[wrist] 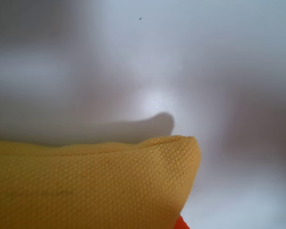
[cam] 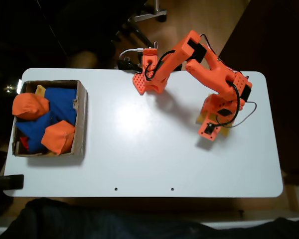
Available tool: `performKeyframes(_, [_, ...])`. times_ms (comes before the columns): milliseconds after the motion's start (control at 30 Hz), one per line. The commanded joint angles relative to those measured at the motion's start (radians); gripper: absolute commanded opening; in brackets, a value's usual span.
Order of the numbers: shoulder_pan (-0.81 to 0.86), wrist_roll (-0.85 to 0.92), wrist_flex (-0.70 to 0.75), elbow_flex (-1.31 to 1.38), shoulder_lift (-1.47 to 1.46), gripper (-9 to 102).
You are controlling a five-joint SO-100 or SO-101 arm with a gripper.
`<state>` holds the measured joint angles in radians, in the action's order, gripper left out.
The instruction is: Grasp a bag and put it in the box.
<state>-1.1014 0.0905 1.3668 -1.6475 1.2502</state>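
In the wrist view the yellow bag (wrist: 86, 186) fills the lower left, very close to the camera, with one pointed corner toward the right and its shadow on the white table behind. A sliver of an orange fingertip (wrist: 181, 224) shows just under that corner. In the fixed view my orange gripper (cam: 208, 130) points down at the right side of the table and covers the bag, of which a yellow edge (cam: 200, 117) peeks out on its left. The gripper is open over the bag. The brown cardboard box (cam: 81, 119) lies at the table's far left.
The box holds orange beanbags (cam: 58, 137), a blue beanbag (cam: 60, 102) and a yellow corner (cam: 40, 89). The arm's base (cam: 148, 74) stands at the table's back edge. White tabletop (cam: 139, 149) stretches between the gripper and the box.
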Motion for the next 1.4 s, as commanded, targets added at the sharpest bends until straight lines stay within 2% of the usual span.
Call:
performKeyframes(0, [0.008,-0.006,-0.014,0.054,-0.002,86])
performKeyframes(100, [0.005,-0.002,-0.011,0.055,-0.011,82])
performKeyframes(233, [-0.002,0.017,-0.006,0.055,-0.026,68])
performKeyframes(500, [-0.011,0.037,0.014,0.057,-0.026,62])
performKeyframes(667, [-0.015,0.043,0.023,0.057,-0.02,45])
performKeyframes(767, [-0.018,0.046,0.026,0.057,-0.018,38])
performKeyframes(967, [-0.018,0.055,0.029,0.049,-0.003,33])
performKeyframes(1100, [-0.012,0.055,0.031,0.038,0.014,20])
performKeyframes(1367, [0.0,0.063,0.032,0.009,0.063,17])
